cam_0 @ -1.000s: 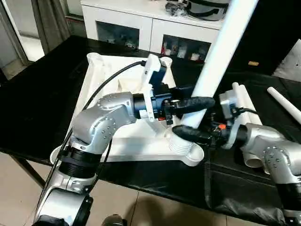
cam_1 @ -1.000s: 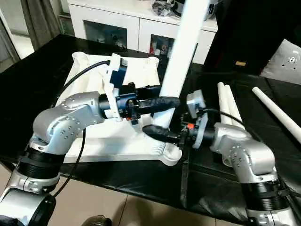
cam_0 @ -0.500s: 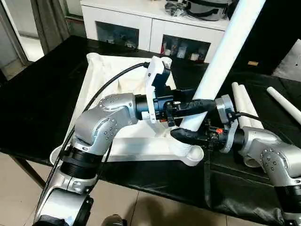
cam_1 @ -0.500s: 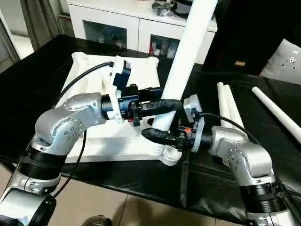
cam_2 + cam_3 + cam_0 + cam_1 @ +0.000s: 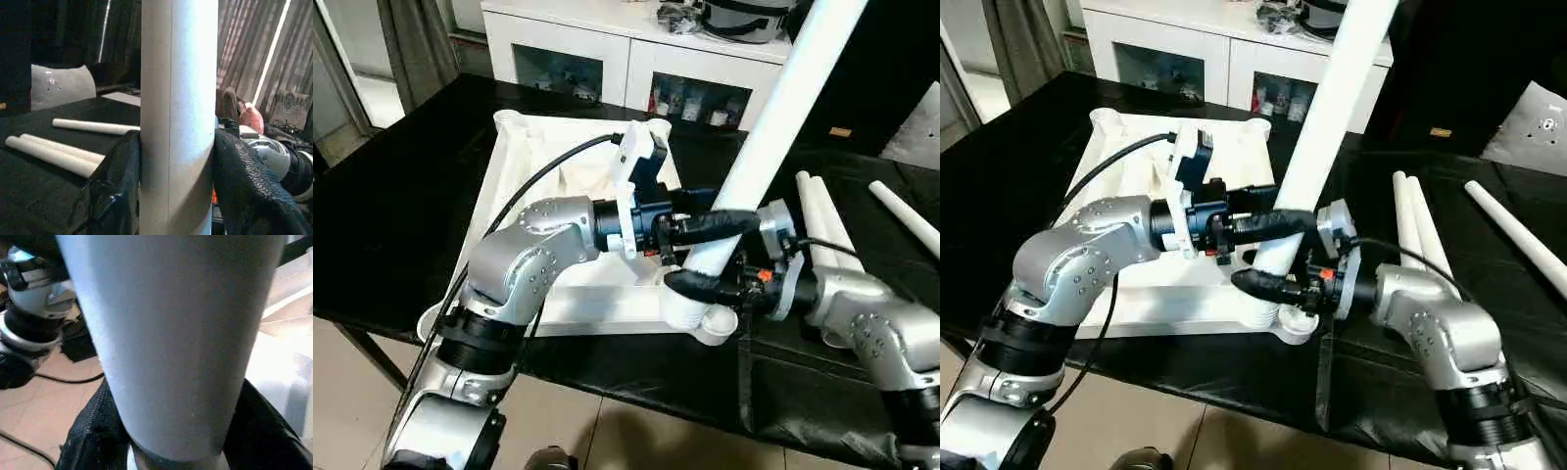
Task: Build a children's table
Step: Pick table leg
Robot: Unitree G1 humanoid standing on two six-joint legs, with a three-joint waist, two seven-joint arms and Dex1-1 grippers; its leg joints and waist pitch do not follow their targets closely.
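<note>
The white square table top [image 5: 548, 162] lies ribbed side up on the black table. A long white leg [image 5: 773, 117] is held tilted above its near right corner socket [image 5: 690, 311]. My left gripper [image 5: 710, 223] is shut on the leg well above the socket, its black fingers [image 5: 117, 191] pressed to both sides. Lower down, my right gripper [image 5: 690, 284] is shut on the same leg at its base, with black fingers [image 5: 90, 435] either side. Three more white legs [image 5: 822, 220] lie on the table to the right.
A white cabinet with glass doors [image 5: 626, 59] stands behind the table. A pale grey cushion [image 5: 1538, 122] sits at the far right. The black table's front edge [image 5: 607, 377] runs just below the socket, with tiled floor under it.
The leg has tipped slightly more to the right. My right gripper has closed on the leg's base. The left arm has barely moved.
</note>
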